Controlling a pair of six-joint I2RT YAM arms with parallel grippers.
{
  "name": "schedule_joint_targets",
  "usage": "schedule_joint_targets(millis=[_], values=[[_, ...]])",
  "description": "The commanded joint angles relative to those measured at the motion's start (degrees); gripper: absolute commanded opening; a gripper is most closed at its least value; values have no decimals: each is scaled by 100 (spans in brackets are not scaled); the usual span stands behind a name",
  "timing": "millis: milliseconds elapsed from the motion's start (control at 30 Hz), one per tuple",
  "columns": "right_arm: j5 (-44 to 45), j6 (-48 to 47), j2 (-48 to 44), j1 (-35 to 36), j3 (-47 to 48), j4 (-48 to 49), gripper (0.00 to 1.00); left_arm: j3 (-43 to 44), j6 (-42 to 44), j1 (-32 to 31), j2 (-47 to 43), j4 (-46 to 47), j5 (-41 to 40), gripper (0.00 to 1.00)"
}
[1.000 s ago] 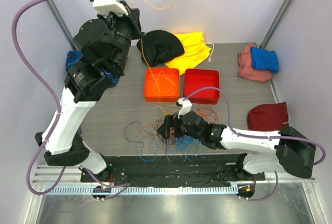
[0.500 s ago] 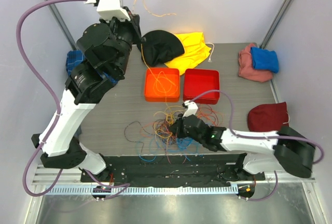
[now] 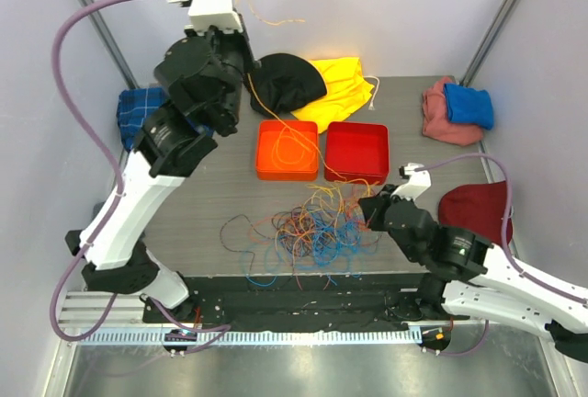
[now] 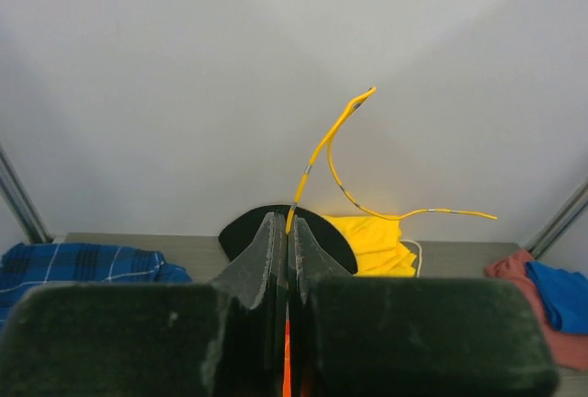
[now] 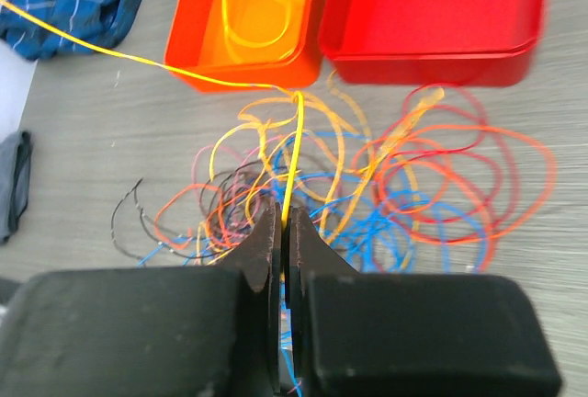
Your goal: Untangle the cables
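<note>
The cables (image 3: 308, 227) lie in a loose tangle of orange, yellow, blue, red and dark loops on the table in front of the trays. My left gripper (image 3: 244, 59) is raised high at the back left, shut on one yellow cable (image 4: 323, 144) whose free end curls above the closed fingertips. That cable runs down over the orange tray (image 3: 287, 150) towards the tangle. My right gripper (image 3: 369, 214) sits at the tangle's right edge, shut on a yellow cable (image 5: 292, 153) that rises taut from the pile (image 5: 367, 186).
A red tray (image 3: 357, 152) stands next to the orange one. A black cap (image 3: 285, 83) and a yellow cloth (image 3: 344, 89) lie behind them. Pink and blue cloths (image 3: 457, 108) are at the back right, a maroon hat (image 3: 473, 206) at the right, a blue plaid cloth (image 3: 142, 107) at the left.
My right gripper shut on a yellow cable in the tangle and drew back to the right with it. The left arm shifted slightly right, still holding its cable up.
</note>
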Motion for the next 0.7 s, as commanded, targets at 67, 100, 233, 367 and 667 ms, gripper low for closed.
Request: schedule_joint_targets(millis=[67,100,233,367,667], values=[[836,-207,-397,31,974,-1014,1,193,485,-13,407,145,-560,0],[933,-277,-433,23,1116,-1067,1,211,529,-22,442,127,-596,0],[1283,-699,-565,23,1828,-1269,1,89,564,-13,373,153,-736,0],[1531,-1130,-802,23,2364,-1226,1,-114,564,-13,162,276,-815,0],[1443,-1438,-1082,23,2594,-1121,1,-167,494,-13,30,250,-824,0]])
